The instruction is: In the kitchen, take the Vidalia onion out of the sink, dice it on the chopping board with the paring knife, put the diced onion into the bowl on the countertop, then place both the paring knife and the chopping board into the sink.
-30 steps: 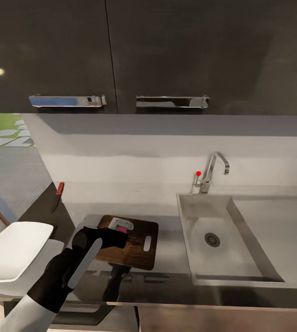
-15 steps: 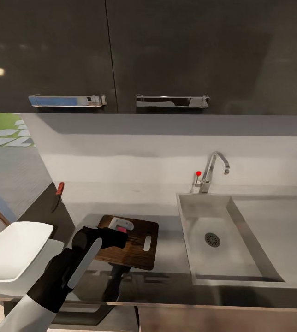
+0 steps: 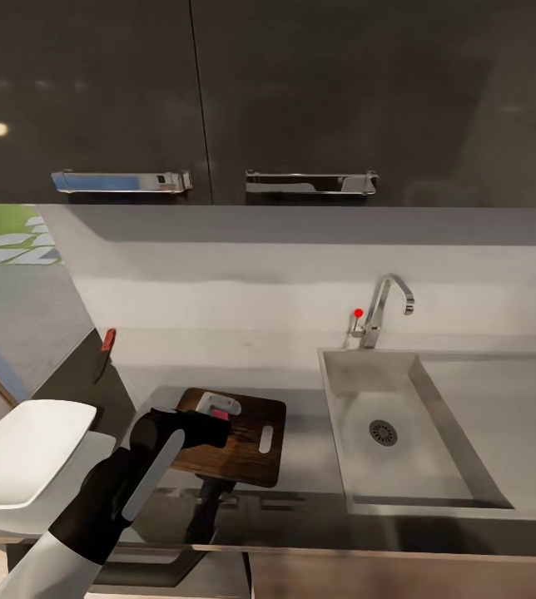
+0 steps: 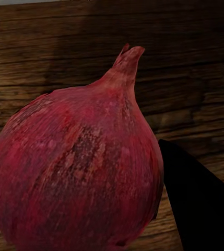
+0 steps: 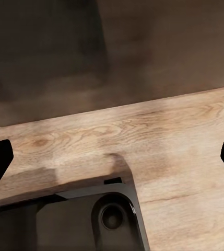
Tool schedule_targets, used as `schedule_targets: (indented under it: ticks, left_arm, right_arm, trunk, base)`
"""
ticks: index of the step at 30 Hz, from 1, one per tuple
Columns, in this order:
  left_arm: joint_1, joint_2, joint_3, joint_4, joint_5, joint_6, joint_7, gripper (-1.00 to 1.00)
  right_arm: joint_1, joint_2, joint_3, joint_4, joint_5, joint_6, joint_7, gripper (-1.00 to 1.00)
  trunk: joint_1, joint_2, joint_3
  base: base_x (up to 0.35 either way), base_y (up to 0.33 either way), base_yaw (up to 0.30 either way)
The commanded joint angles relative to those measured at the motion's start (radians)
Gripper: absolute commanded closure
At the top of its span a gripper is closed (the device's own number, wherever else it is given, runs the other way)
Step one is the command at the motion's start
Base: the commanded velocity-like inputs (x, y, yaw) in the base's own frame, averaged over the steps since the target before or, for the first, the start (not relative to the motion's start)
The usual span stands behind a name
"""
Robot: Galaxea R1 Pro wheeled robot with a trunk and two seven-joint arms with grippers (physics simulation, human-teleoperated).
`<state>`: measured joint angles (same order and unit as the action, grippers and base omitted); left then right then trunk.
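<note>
Your left tool (image 3: 218, 420) is clamped around the onion (image 4: 75, 172), one dark finger (image 4: 195, 198) pressed to its side, and it holds the bulb right over the chopping board (image 3: 247, 445). Wood grain fills the background behind the onion, so it sits at or just above the board; I cannot tell whether it touches. The board lies on the counter (image 3: 301, 466) just beside the sink (image 3: 401, 433), on the same side as the tap (image 3: 384, 312). The onion's stem tip points away from the tool, along the board. Your right tool (image 5: 112, 157) hangs spread wide and empty over a wooden floor (image 5: 169, 141). The bowl (image 3: 27, 449) sits beyond the board, away from the sink.
</note>
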<state>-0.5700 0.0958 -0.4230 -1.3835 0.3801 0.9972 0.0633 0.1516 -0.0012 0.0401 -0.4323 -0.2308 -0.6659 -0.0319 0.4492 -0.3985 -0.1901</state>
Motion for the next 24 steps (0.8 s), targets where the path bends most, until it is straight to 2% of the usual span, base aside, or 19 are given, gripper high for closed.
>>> schedule_targets:
  ticks: [1,21,22,24]
  left_arm:
    - [-0.001,0.001,-0.002,0.026,0.004,0.003,0.006,1.00]
    - [-0.001,0.001,-0.002,0.063,0.003,0.001,0.004,1.00]
    - [-0.001,0.001,-0.002,0.063,0.003,0.001,0.004,-1.00]
    - [-0.001,0.002,-0.002,0.058,0.003,0.001,0.004,-1.00]
  right_arm:
    - [0.000,0.000,0.004,-0.002,-0.005,-0.001,-0.003,-1.00]
    - [0.000,0.000,0.004,-0.002,-0.005,-0.001,-0.004,-1.00]
    - [0.000,0.000,0.004,-0.002,-0.005,-0.001,-0.004,-1.00]
    - [0.000,0.000,0.004,-0.002,-0.005,-0.001,-0.004,-1.00]
  trunk:
    - [0.001,-0.002,-0.002]
    - [0.001,-0.002,-0.002]
    - [0.001,-0.002,-0.002]
    - [0.001,-0.002,-0.002]
  base:
    - [0.000,0.000,0.000]
    - [0.000,0.000,0.000]
    - [0.000,0.000,0.000]
    - [0.000,0.000,0.000]
